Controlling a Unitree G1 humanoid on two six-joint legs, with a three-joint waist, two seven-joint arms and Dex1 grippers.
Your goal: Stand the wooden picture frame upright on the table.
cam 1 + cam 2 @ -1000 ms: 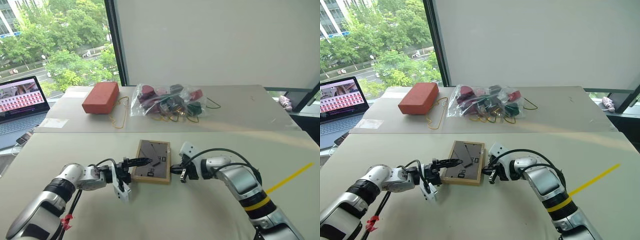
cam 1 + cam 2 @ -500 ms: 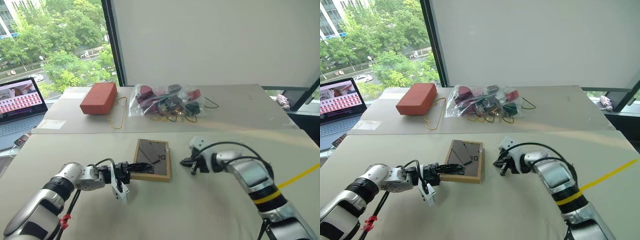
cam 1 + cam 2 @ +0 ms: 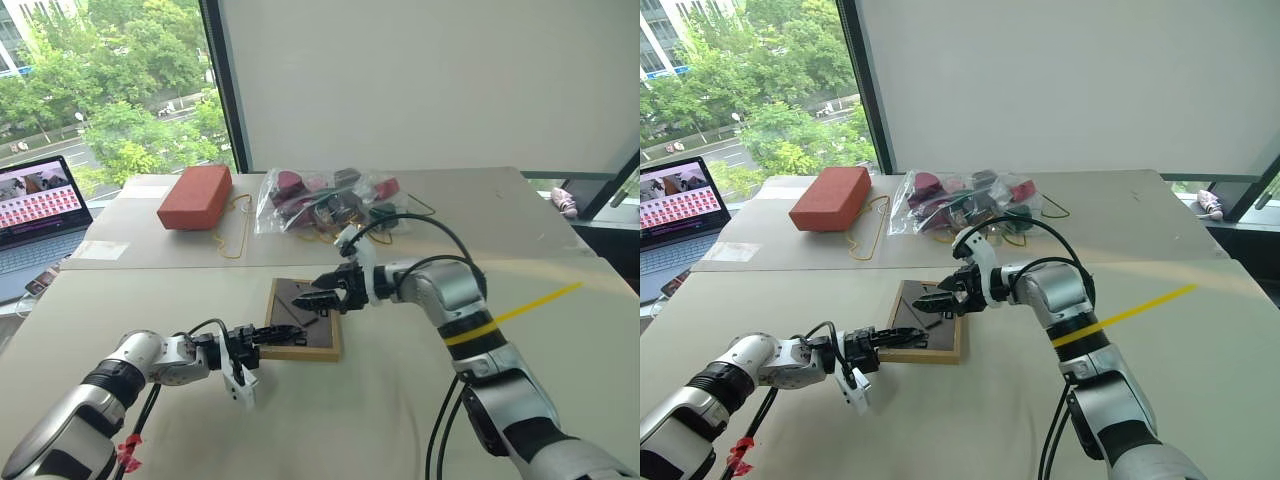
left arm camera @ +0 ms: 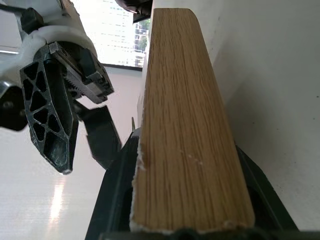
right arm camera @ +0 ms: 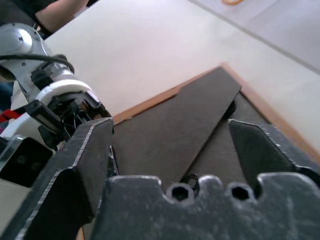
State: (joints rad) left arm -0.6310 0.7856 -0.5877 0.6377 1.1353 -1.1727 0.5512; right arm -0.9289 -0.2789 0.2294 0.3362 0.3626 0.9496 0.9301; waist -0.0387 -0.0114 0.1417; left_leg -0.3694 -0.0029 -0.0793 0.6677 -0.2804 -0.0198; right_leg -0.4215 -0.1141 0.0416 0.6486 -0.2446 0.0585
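Wooden picture frame (image 3: 303,321) lies back-up on the near part of the surface (image 3: 400,420), dark back panel and fold-out stand (image 5: 190,135) showing. Left gripper (image 3: 262,337) has its jaws pinching the frame's near-left edge. Right gripper (image 3: 318,298) hovers over the back panel, jaws spread wide.

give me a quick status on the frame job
Left end effector shut on small light-wood picture frame, gripping its near-left edge. Right end effector open, over its dark back panel. Frame face down on pale beige table.
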